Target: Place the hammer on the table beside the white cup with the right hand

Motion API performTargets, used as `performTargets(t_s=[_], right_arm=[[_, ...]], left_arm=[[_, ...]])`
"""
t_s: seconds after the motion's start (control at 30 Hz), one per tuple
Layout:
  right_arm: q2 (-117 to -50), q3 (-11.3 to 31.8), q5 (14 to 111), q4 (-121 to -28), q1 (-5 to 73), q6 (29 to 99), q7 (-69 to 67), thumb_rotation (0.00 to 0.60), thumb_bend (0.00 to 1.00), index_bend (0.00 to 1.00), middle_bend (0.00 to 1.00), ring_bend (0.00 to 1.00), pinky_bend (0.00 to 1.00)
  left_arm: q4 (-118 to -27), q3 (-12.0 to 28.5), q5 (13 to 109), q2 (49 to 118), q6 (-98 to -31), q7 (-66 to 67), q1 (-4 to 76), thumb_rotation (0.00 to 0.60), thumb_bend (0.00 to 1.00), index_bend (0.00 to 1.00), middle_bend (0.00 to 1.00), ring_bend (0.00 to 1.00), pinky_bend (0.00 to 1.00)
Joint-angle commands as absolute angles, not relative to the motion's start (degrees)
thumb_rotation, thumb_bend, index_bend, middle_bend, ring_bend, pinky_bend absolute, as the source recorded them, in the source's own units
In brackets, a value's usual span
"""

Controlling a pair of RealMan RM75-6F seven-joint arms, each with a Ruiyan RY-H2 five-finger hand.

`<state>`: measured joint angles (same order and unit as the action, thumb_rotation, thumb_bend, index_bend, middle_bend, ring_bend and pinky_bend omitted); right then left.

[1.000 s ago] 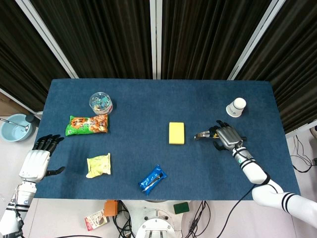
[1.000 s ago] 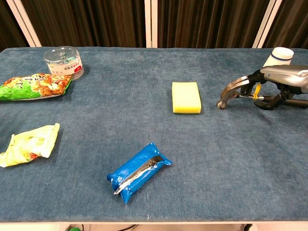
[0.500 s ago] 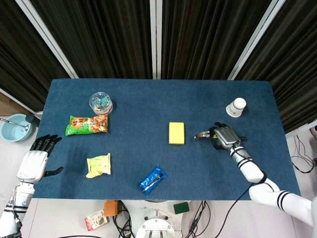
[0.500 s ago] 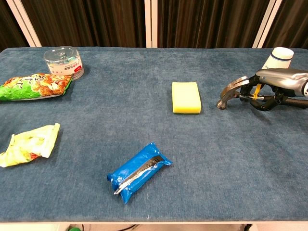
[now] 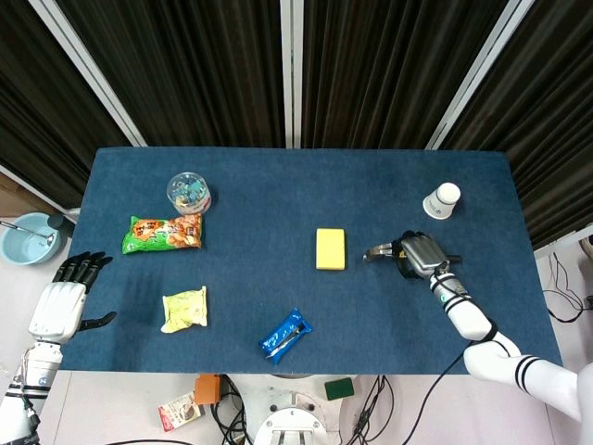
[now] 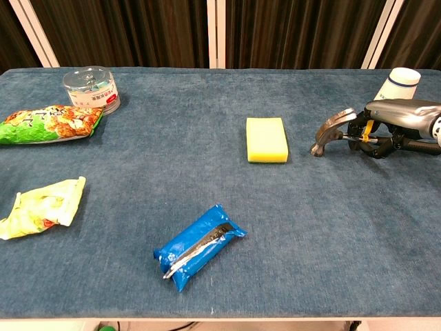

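My right hand grips the hammer by its handle on the right of the blue table. The hammer's steel head sticks out to the left, its face touching or just above the cloth. The white cup stands farther back and to the right, apart from the hand. Off the table's left edge hangs my left hand, empty with fingers spread; the chest view does not show it.
A yellow sponge lies just left of the hammer head. A blue packet is at the front centre. A clear tub, an orange-green snack bag and a yellow wrapper lie on the left.
The right hand with the hammer has barely moved. My left hand has drifted a little further left off the table.
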<state>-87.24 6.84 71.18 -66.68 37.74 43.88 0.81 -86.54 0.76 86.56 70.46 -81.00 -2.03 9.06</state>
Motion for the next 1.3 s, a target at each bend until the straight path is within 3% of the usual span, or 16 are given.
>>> performTargets(t_s=[0.03, 0.23, 0.3, 0.5, 0.67, 0.87, 1.3], right_arm=[[-87.3, 6.9, 71.4, -66.6, 37.8, 44.0, 0.6, 0.6, 0.7, 0.55, 0.45, 0.23, 0.29], [-86.8, 6.7, 72.5, -66.8, 37.9, 44.4, -0.4, 0.6, 0.96, 0.61, 0.49, 0.29, 0.33], [-86.5, 6.7, 73.2, -67.0, 37.8, 45.0, -1.4, 0.6, 1.0, 0.64, 0.51, 0.31, 0.36], [-86.1, 6.8, 75.3, -67.0, 37.4, 46.4, -6.0, 0.6, 1.0, 0.72, 0.58, 0.41, 0.47], [-85.6, 6.8, 77.5, -67.4, 36.9, 48.4, -11.3, 0.6, 1.0, 0.81, 0.64, 0.5, 0.65], [-84.9, 7.5, 78.1, -69.1, 36.2, 49.9, -16.7, 0.6, 1.0, 0.9, 0.72, 0.62, 0.79], [-81.7, 10.1, 73.1, -78.2, 38.9, 44.7, -15.6, 0.6, 1.0, 0.93, 0.83, 0.74, 0.9]], left_arm=[[-86.4, 0.7, 86.6, 70.5, -81.1, -2.2, 9.0, 0.6, 0.05, 0.17, 0.12, 0.07, 0.11], [-85.9, 0.6, 86.5, 70.7, -81.0, -2.6, 8.8, 0.6, 0.04, 0.17, 0.12, 0.07, 0.11], [-85.7, 0.5, 86.5, 70.8, -80.9, -2.7, 8.8, 0.6, 0.04, 0.17, 0.12, 0.07, 0.11], [-85.4, 0.4, 86.3, 71.0, -80.7, -3.2, 8.6, 0.6, 0.04, 0.17, 0.12, 0.07, 0.11], [-85.4, 0.3, 86.3, 71.0, -80.9, -3.2, 8.4, 0.6, 0.04, 0.16, 0.12, 0.07, 0.11], [-85.6, 0.3, 86.5, 70.8, -81.3, -3.2, 8.1, 0.6, 0.04, 0.16, 0.12, 0.07, 0.11], [-86.2, 0.4, 86.7, 70.6, -81.5, -2.6, 8.0, 0.6, 0.04, 0.16, 0.12, 0.07, 0.11]])
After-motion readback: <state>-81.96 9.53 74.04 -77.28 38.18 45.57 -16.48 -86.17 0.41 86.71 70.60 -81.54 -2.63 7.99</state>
